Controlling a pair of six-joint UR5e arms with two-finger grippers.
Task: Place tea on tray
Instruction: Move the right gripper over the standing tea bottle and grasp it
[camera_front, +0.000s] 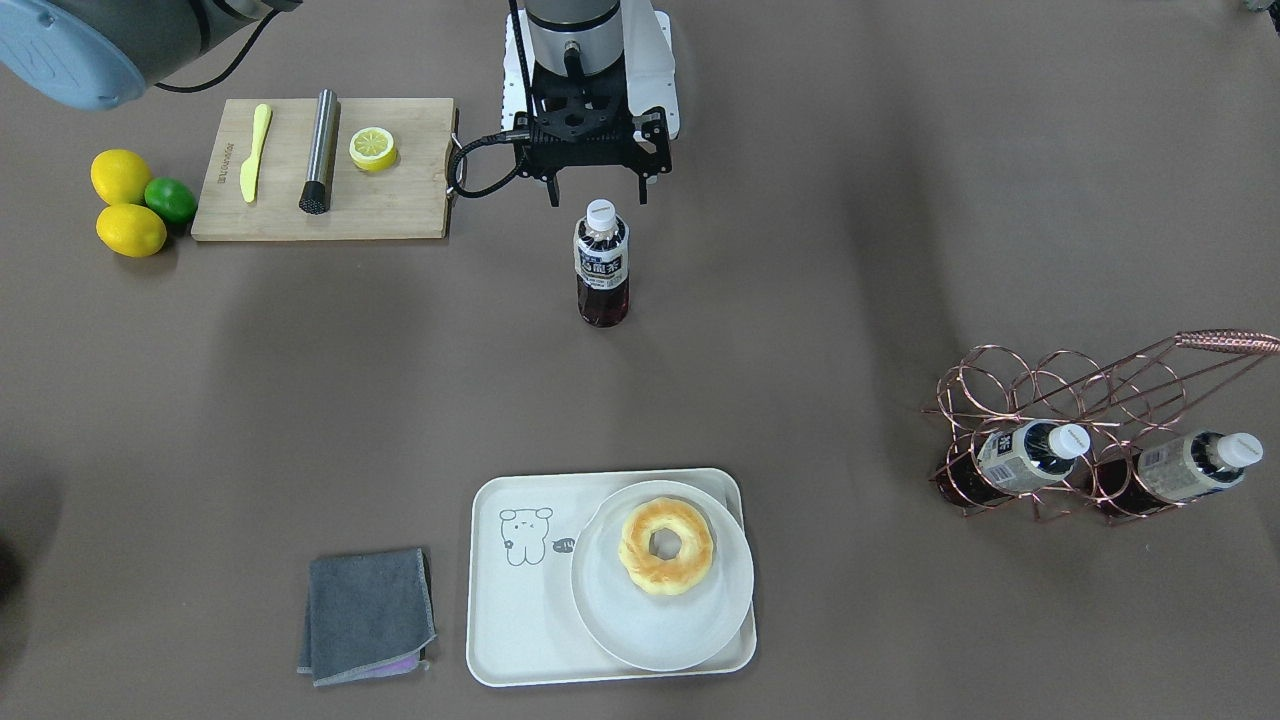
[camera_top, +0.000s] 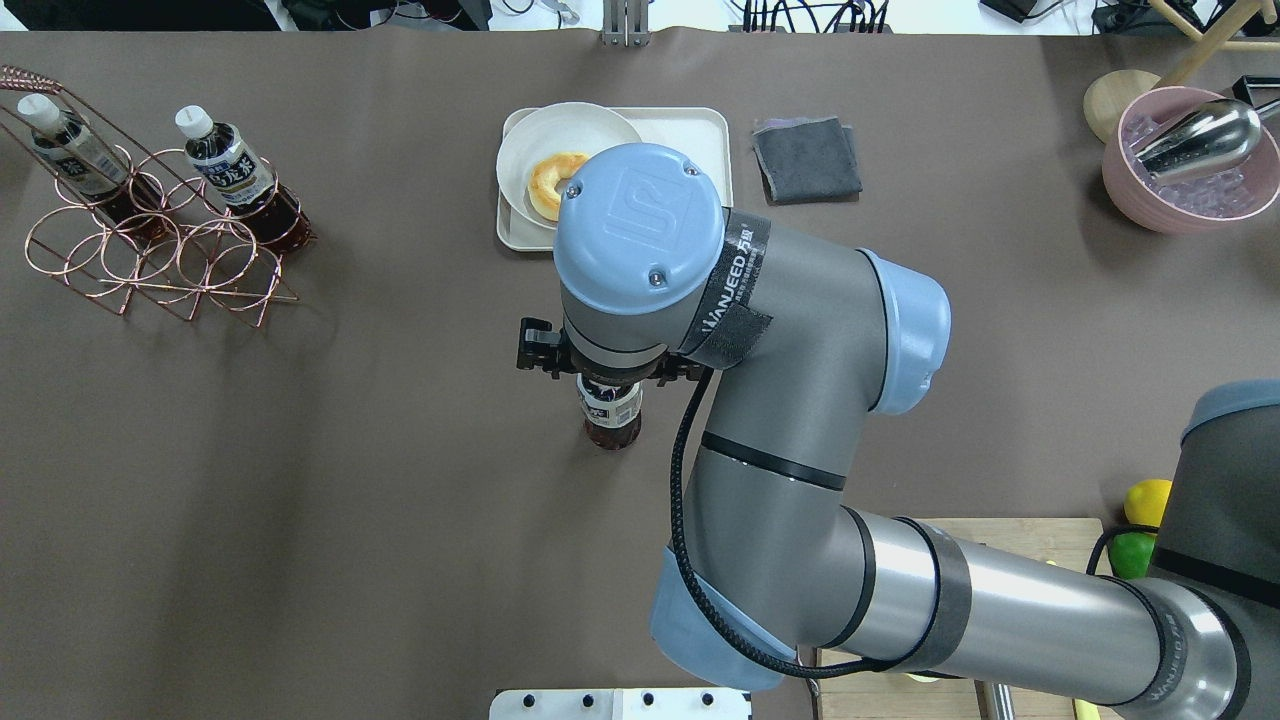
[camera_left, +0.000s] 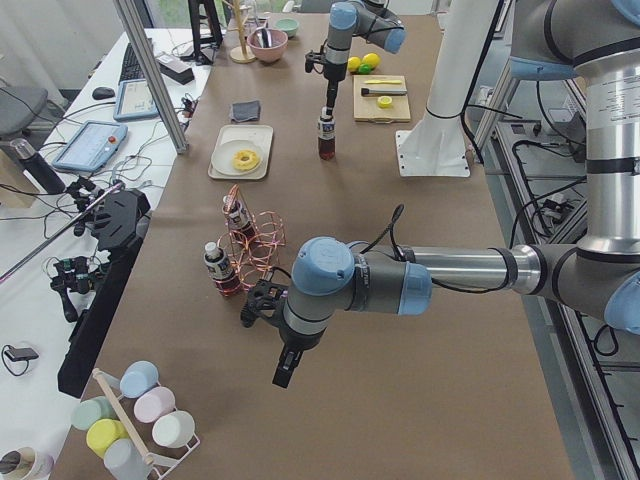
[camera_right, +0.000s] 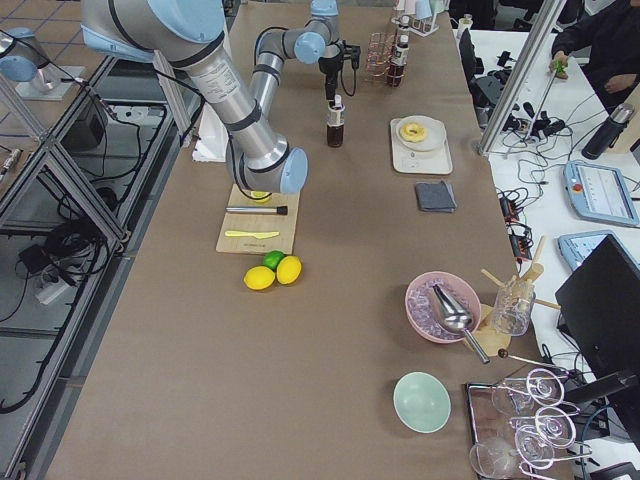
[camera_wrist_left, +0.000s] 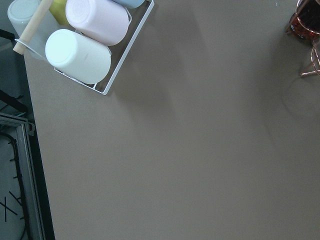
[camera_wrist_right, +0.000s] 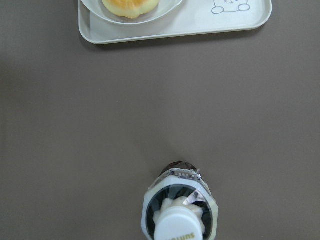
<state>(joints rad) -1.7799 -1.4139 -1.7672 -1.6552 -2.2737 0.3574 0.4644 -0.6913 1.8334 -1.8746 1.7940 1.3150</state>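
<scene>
A tea bottle (camera_front: 602, 265) with a white cap stands upright mid-table, apart from the tray. It also shows in the right wrist view (camera_wrist_right: 181, 215). My right gripper (camera_front: 598, 200) hangs just above its cap, open, with its fingers apart and nothing between them. The cream tray (camera_front: 510, 620) with the bear drawing lies toward the far edge from the robot, and a round white plate (camera_front: 660, 625) with a doughnut (camera_front: 665, 547) covers half of it. My left gripper (camera_left: 283, 372) hangs over bare table near the bottle rack; I cannot tell whether it is open.
A copper wire rack (camera_front: 1080, 400) holds two more tea bottles (camera_front: 1030, 455). A grey cloth (camera_front: 367, 615) lies beside the tray. A wooden cutting board (camera_front: 400, 200) carries a knife, a metal tool and a lemon half, with lemons and a lime (camera_front: 130, 200) beside it.
</scene>
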